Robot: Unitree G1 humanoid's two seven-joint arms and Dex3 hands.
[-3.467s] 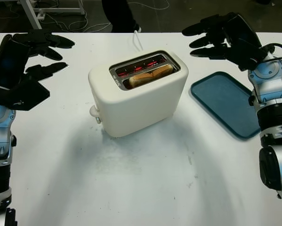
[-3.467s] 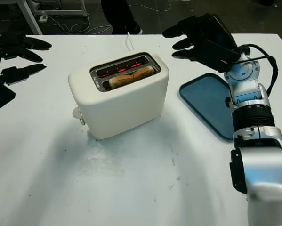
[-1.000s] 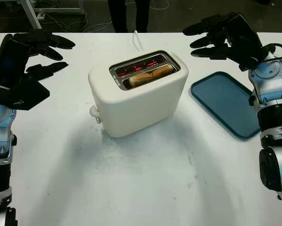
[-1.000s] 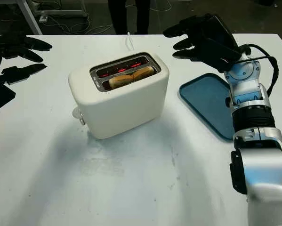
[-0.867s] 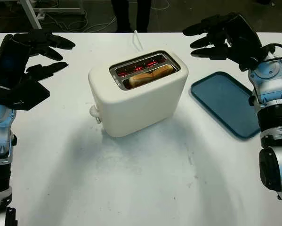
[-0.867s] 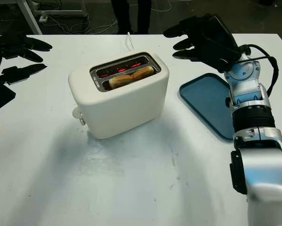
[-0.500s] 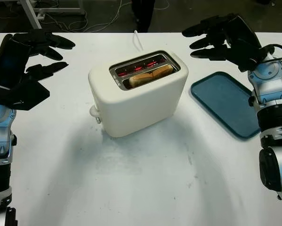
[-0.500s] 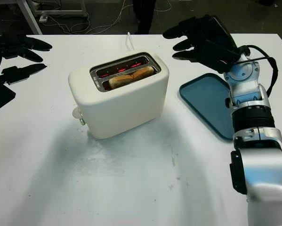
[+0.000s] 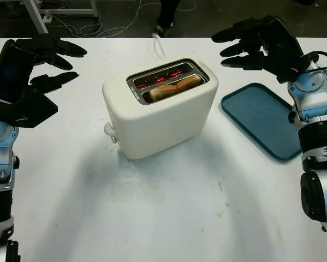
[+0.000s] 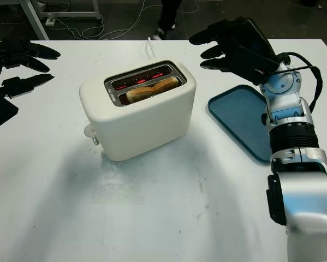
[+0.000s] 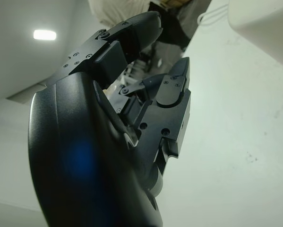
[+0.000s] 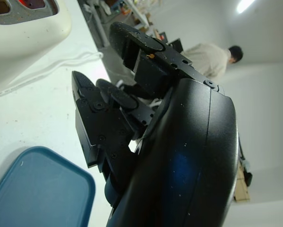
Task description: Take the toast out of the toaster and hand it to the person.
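A cream toaster (image 9: 160, 109) stands in the middle of the white table (image 9: 168, 207). One slice of toast (image 9: 175, 87) sits low in its nearer slot; the far slot glows red. My left hand (image 9: 48, 63) hovers open at the table's left side, well apart from the toaster. My right hand (image 9: 239, 46) hovers open to the right of and behind the toaster, above the table, holding nothing. A person's lower leg and foot (image 9: 164, 24) show beyond the far edge; a person (image 12: 210, 59) in a beige top appears in the right wrist view.
A dark teal tray (image 9: 264, 120) lies on the table right of the toaster, under my right forearm. The toaster's white cord (image 9: 159, 48) runs off the far edge. A metal frame leg (image 9: 35, 13) stands on the floor at the back left.
Both hands and the toaster have stayed put. The person's legs beyond the far table edge have shifted to the right, and now a lower leg and foot show.
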